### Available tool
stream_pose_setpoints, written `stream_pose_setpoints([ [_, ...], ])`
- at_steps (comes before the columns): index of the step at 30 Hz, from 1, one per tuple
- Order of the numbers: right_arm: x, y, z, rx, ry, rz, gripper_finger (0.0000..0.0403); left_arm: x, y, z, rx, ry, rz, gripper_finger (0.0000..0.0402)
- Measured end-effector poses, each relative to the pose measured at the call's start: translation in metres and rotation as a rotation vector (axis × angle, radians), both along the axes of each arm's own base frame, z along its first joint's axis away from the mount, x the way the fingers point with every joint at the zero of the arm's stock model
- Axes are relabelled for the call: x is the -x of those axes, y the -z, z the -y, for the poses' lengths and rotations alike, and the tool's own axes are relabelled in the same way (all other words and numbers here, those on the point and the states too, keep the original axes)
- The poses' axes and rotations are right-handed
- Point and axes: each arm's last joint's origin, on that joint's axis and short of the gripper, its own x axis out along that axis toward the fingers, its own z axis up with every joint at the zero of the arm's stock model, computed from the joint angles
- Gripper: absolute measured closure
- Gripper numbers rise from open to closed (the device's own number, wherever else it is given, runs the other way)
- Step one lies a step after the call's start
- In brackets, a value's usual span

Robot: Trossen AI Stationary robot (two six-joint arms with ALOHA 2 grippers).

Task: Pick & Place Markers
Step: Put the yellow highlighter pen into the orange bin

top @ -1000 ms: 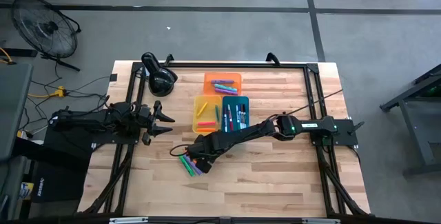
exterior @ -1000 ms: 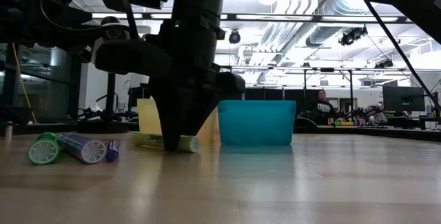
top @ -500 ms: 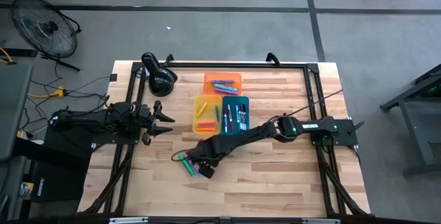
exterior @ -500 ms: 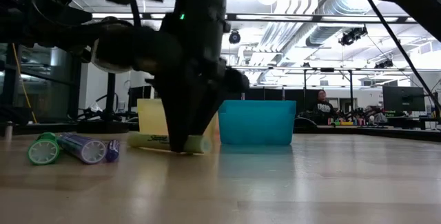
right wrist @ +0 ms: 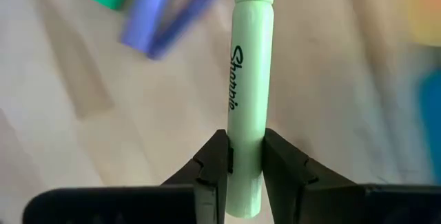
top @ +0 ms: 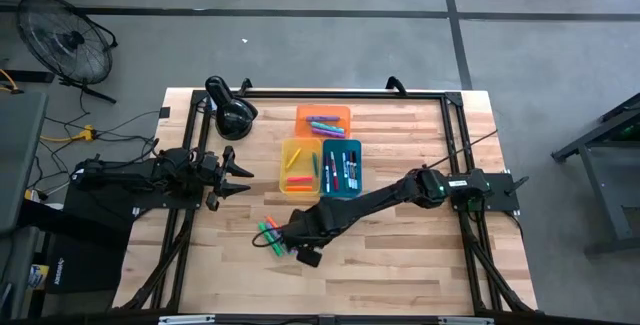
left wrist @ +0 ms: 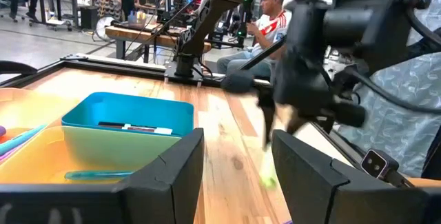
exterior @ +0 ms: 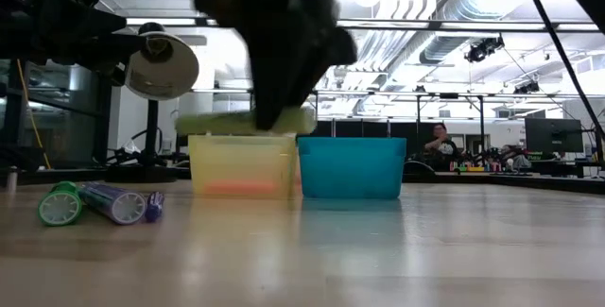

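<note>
Right claw [right wrist: 244, 160] clamps a pale green Sharpie marker [right wrist: 248, 79] above the table [top: 400, 265], near loose green and purple markers [top: 270, 235] and before the yellow tray [top: 284, 155], while the left claw [top: 240, 177] waits open.

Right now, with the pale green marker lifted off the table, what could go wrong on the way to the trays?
The right gripper pinches the pale green marker near one end, so most of its length sticks out and it might pivot or slip. Carried level, as the low view shows, it could catch the yellow tray's rim. The loose markers lie close beneath the arm and might get nudged.
</note>
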Motion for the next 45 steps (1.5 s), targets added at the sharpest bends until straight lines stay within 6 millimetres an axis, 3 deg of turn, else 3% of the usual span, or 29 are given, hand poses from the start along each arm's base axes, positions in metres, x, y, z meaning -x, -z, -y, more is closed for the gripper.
stream_pose_setpoints([
  [7,0.027,-0.049,0.021,0.19,0.028,-0.012,0.0345,0.0,0.0,0.0,0.0,0.0,0.0,0.0232],
  [17,0.05,-0.11,0.081,0.319,0.011,0.015,0.0345,0.0,0.0,0.0,0.0,0.0,0.0,0.0232],
  [34,0.047,-0.117,0.209,0.561,-0.161,-0.134,0.0346,0.0,0.0,0.0,0.0,0.0,0.0,0.0232],
  [45,0.049,-0.119,0.29,0.41,-0.22,0.011,0.0347,0.0,0.0,0.0,0.0,0.0,0.0,0.0232],
])
